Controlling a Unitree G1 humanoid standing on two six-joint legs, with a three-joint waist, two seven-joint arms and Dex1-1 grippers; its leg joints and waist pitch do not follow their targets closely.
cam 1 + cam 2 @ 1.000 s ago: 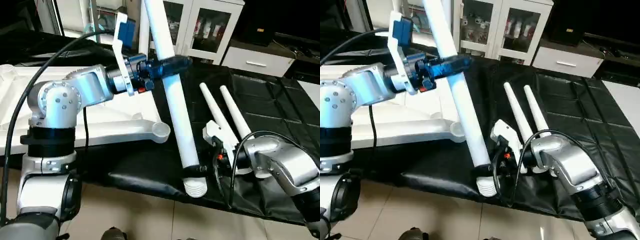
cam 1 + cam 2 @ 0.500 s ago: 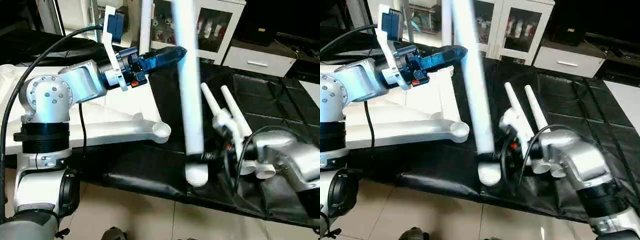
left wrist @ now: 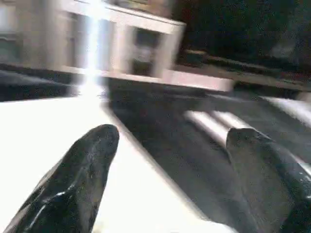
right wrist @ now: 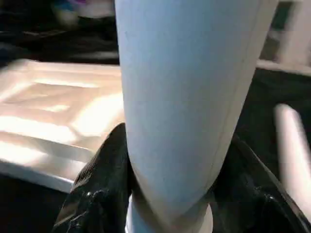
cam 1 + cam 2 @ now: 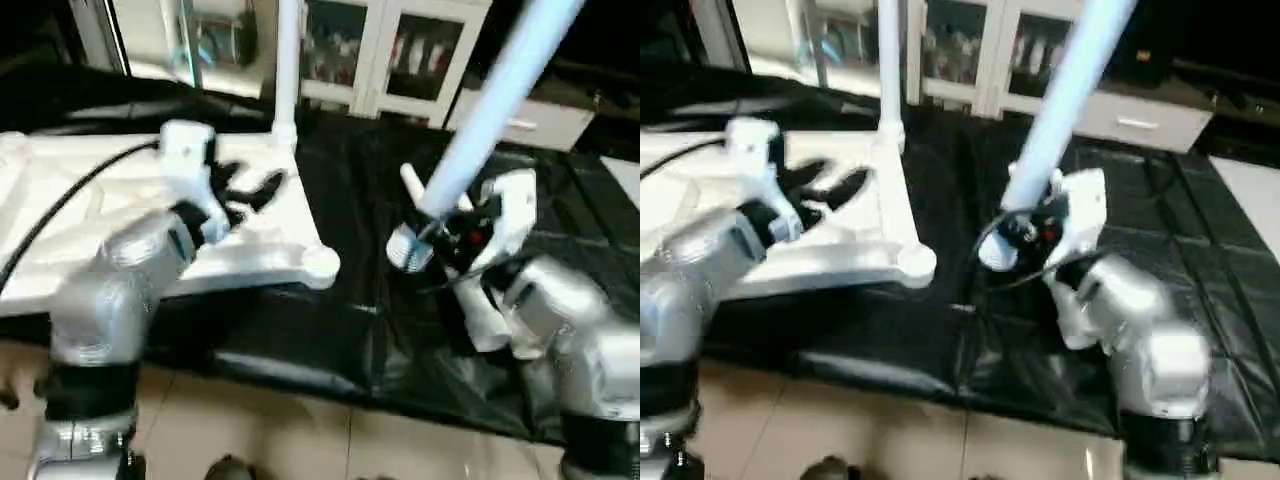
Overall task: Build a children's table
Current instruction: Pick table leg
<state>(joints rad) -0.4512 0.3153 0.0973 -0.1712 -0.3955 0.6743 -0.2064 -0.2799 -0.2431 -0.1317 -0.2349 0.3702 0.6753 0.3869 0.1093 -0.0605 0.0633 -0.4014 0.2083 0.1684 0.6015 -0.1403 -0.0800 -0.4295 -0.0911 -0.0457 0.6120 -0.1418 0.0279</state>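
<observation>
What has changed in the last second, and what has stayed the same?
The left gripper let go of the leg, opened and dropped over the table top. The right gripper kept its hold near the leg's thick end and tipped its top to the robot's right. The upright leg stayed in its socket.

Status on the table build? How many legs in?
Done: one leg stands upright in the far corner socket of the upturned top. In hand: right gripper is shut on a second leg; left gripper is open over the top. Left: near socket is empty; two loose legs lie on the black sheet.
</observation>
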